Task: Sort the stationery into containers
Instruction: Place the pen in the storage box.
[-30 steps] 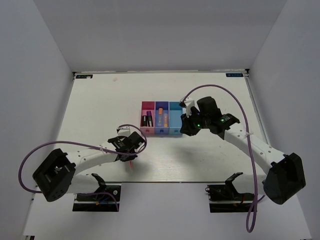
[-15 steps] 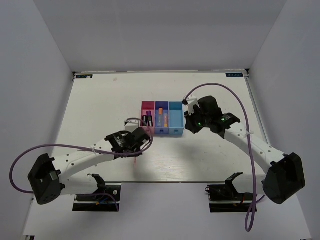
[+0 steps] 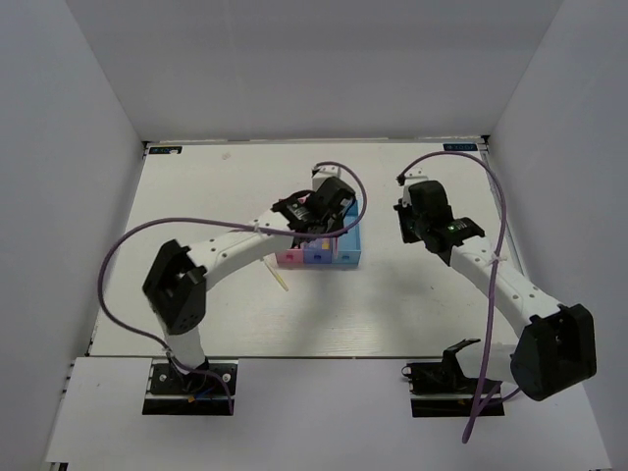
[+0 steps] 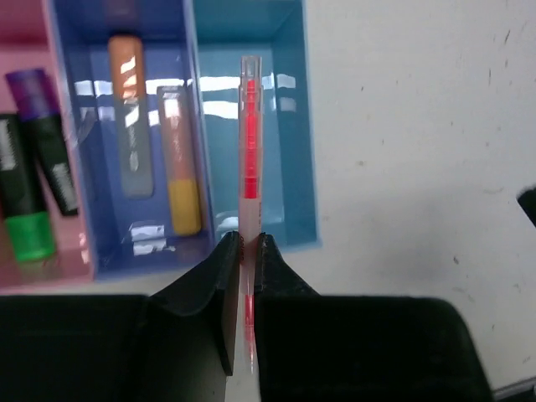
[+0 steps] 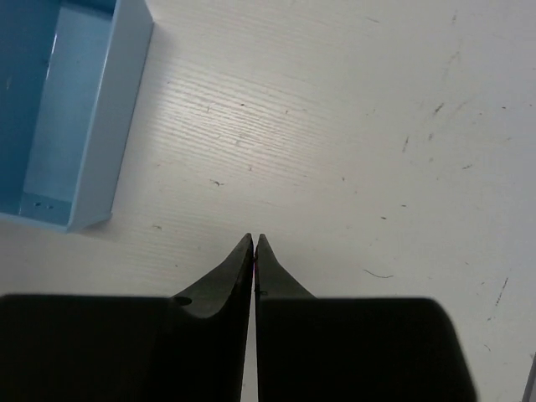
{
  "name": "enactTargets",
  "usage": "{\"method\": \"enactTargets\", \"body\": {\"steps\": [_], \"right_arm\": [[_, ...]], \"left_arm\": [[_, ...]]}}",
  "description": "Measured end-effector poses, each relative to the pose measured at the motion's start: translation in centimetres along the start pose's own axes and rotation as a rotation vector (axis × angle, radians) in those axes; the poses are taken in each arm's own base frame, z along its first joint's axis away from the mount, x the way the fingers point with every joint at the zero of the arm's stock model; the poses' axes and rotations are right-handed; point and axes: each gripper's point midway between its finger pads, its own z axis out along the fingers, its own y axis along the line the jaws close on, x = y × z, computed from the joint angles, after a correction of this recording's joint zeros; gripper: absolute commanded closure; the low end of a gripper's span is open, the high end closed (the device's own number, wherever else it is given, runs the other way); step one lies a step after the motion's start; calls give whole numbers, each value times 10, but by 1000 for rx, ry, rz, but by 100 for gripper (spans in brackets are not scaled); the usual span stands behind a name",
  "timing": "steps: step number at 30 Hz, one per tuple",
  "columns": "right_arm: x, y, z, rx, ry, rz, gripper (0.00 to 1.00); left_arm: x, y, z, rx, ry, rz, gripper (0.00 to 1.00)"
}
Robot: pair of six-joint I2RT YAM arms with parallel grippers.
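My left gripper (image 4: 249,239) is shut on the thin red-pink pen (image 4: 249,151) and holds it lengthwise above the teal bin (image 4: 295,126). In the top view the left gripper (image 3: 321,214) hangs over the row of bins and hides most of them. The blue bin (image 4: 100,243) holds the short orange marker (image 4: 130,117) and a brown-yellow one (image 4: 180,167). The pink bin (image 4: 33,272) holds the dark purple marker (image 4: 42,126) and the green-capped marker (image 4: 23,213). The pale-yellow pen (image 3: 280,277) lies on the table. My right gripper (image 5: 254,239) is shut and empty.
The right gripper (image 3: 417,224) hovers over bare white table right of the teal bin (image 5: 84,117). White walls enclose the table on the left, back and right. The left arm stretches diagonally from its base to the bins.
My left arm swung from the near table up over the bins, carrying the red-pink pen. The pale-yellow pen now shows on the table. My right gripper drew back to the right, away from the bins.
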Motion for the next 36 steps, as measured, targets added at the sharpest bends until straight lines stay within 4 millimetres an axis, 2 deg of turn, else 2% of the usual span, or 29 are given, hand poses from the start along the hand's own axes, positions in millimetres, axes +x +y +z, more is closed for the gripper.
{"method": "enactTargets", "body": {"steps": [3,7,8,9,11,12,18,20,21,22,23,24,26,27,28,30,31,33,36], "right_arm": [[-5,-11,-4,26,-21,37,95],[-8,-18,-8,27,-38,71,94],[-9,-18,-8,23,-41,77,94],[-9,-19,-8,19,-46,85,94],[-8,-18,-8,4,-50,99,93],[-6,-18,-8,-2,-47,103,91],[-6,-15,-8,-41,-47,121,89],[-6,-14,-8,-52,-46,125,89],[-6,-14,-8,-56,-47,126,89],[-6,-14,-8,-59,-47,128,89],[-6,-14,-8,-62,-47,129,89],[-6,-14,-8,-64,-47,131,86],[-4,-14,-8,-69,-44,135,79],[-3,-14,-8,-71,-42,140,76],[-2,-15,-8,-71,-42,144,74],[-3,-16,-8,-74,-44,151,68],[-3,-15,-9,-77,-45,151,68],[-3,-15,-9,-82,-45,154,68],[-3,-13,-9,-91,-45,154,67]], "left_arm": [[-10,-12,29,7,4,0,100],[-23,-26,64,19,1,6,93],[-23,-26,69,17,5,7,90],[-22,-25,75,15,10,8,79],[-19,-21,82,5,23,10,72],[-18,-19,84,-1,30,12,58],[-16,-10,90,-22,43,12,45],[-16,-9,90,-24,43,12,47],[-16,-8,90,-26,45,15,53],[-16,-8,89,-25,46,18,81],[-16,-9,88,-24,43,25,90],[-15,-9,85,-24,39,28,97],[-8,-1,69,-48,33,51,100],[-4,5,55,-61,29,56,95],[1,14,39,-74,23,56,80],[8,36,-2,-97,-3,15,73],[9,50,-19,-103,-23,-23,55],[8,88,-49,-136,-71,-132,54],[1,148,-66,-229,-124,-321,54]]}}
